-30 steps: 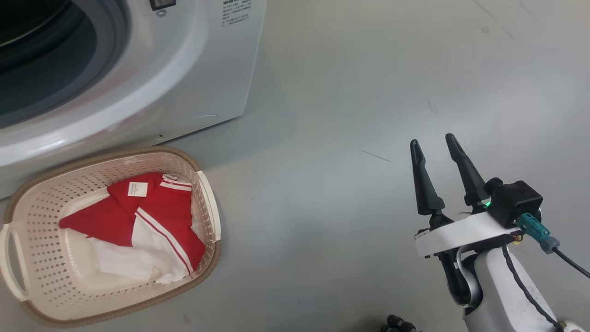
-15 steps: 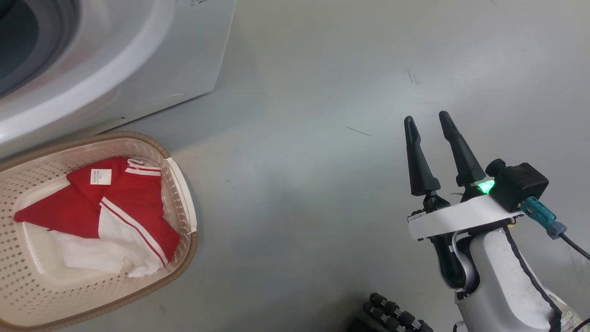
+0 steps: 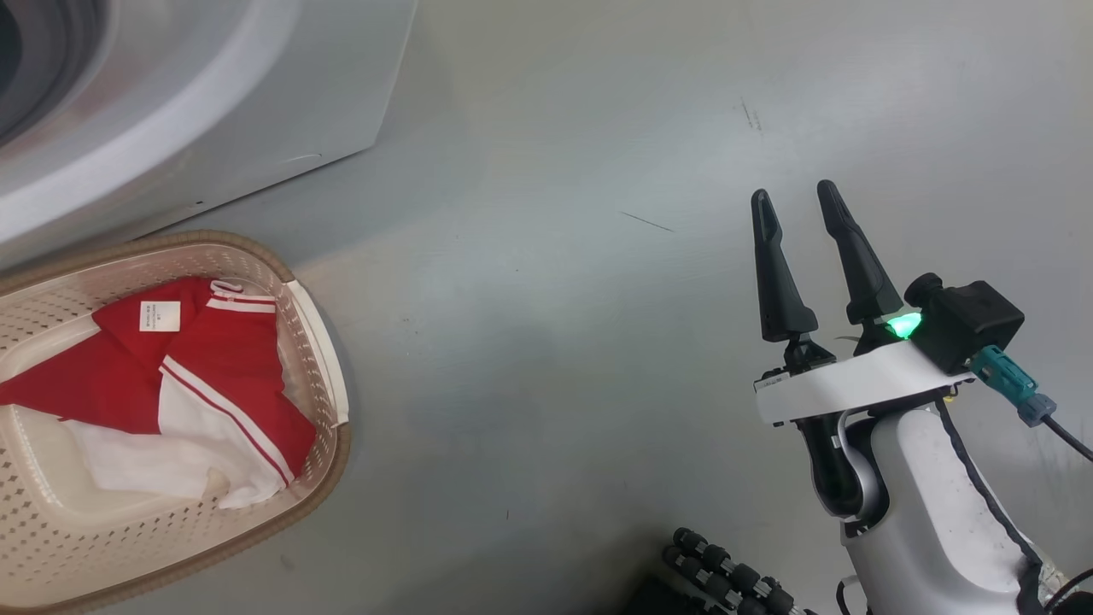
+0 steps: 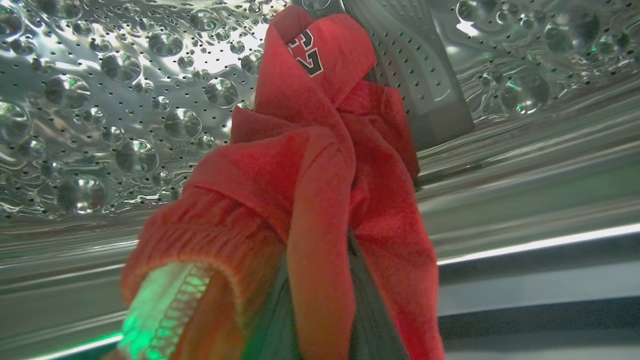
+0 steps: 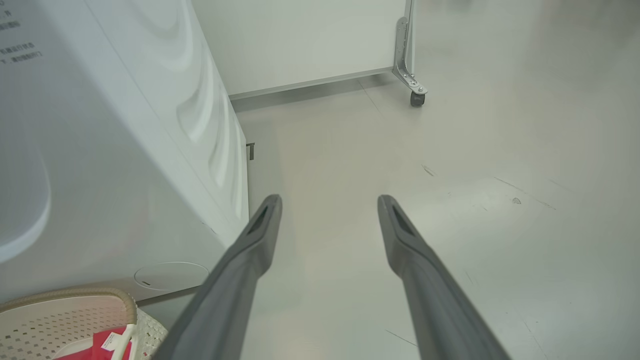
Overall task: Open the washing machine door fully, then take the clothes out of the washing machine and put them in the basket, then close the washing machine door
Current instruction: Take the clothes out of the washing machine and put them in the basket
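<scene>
removal is partly done: red-and-white clothes [image 3: 213,376] lie in the basket [image 3: 336,453] beside the washer [image 3: 213,102]. one bunched red garment [image 4: 310,165] with lettering is in the drum [image 4: 125,100]. the left claw [image 4: 320,320], mostly hidden by cloth, appears clamped on it. the right claw [image 3: 794,192] stands apart, empty, over the floor. transfer and door closing are left.

- On the red garment [image 4: 310,165] inside the drum stands dark lettering [image 4: 306,52] with a white outline. A fold cuts it short: one character looks like a 2, and the rest cannot be made out.
- On the red and white garment [image 3: 213,376] in the basket [image 3: 316,342] sits a white label [image 3: 160,316]; its print is too small to read.
- On the washing machine [image 5: 100,175], faint grey lines of print [image 5: 20,47] are too blurred to read.
</scene>
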Controlling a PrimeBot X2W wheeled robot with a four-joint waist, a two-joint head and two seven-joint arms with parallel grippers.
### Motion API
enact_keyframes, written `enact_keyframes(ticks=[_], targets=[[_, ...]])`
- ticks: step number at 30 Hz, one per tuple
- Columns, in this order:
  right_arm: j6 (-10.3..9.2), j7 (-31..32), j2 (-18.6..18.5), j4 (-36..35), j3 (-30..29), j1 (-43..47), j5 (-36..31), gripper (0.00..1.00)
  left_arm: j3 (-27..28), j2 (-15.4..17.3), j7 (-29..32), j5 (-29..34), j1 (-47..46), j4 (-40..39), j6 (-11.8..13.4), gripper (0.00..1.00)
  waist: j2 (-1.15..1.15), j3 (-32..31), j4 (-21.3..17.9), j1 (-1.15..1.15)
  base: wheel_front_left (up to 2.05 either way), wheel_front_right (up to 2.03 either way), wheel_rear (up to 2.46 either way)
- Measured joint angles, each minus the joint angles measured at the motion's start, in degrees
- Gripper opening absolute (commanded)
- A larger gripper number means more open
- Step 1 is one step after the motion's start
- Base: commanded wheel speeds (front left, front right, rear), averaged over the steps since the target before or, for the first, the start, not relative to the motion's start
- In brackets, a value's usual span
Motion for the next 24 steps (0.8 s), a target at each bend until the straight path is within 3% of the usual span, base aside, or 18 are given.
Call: enact_keyframes(ticks=[12,24], targets=[[-0.9,0.0,-0.03,0.07,-0.97,-0.7,-0.23,1.0,0.78,-2.66,-2.91,-1.54,-0.22,-1.1,0.3,0.0,0.0,-0.26,0.97,0.0,0.0,0.0,0.0],[-0.91,0.0,-0.01,0.22,-2.75,-0.87,-2.76,1.0,1.0,-5.35,-13.12,-2.1,-0.2,-5.2,0.29,0.0,0.0,-1.85,3.85,0.0,0.0,0.0,0.0]])
